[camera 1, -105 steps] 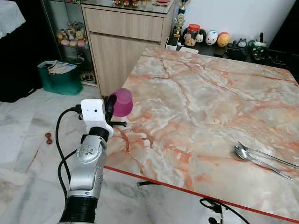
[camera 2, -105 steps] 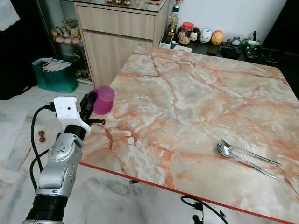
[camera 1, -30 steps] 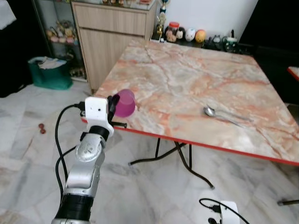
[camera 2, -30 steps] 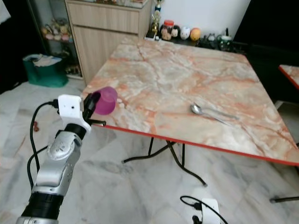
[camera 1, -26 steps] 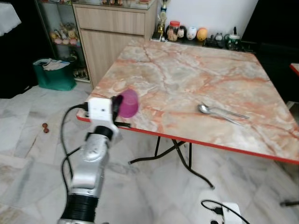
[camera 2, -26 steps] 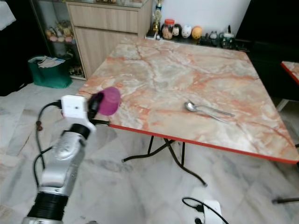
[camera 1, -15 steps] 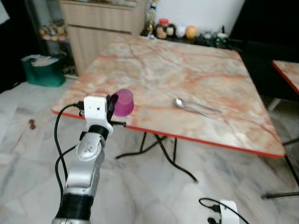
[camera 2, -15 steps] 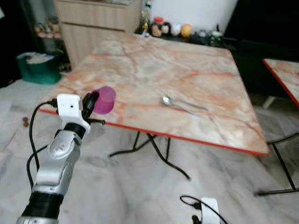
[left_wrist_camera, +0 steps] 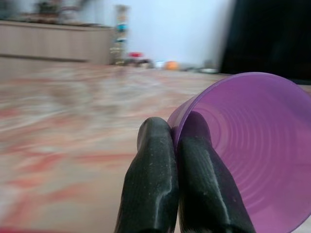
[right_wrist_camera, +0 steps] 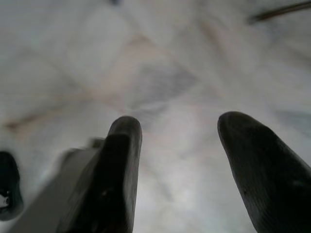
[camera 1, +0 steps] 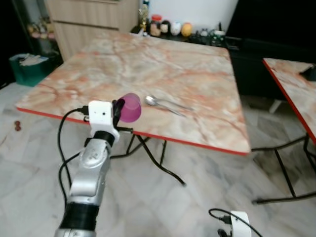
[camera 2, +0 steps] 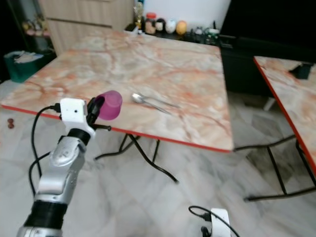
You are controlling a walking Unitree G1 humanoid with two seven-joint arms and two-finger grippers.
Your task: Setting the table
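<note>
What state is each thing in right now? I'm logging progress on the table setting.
Purple cup: held on its side, rim pinched, not on the table.
Left end effector: shut on the cup's rim, at the table's near edge.
Right end effector: open, holding nothing, over the floor.
Spoon and fork: lying together on the marble table.

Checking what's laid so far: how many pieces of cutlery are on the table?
2: a spoon and a fork, side by side near the table's front edge, right of the cup.
</note>
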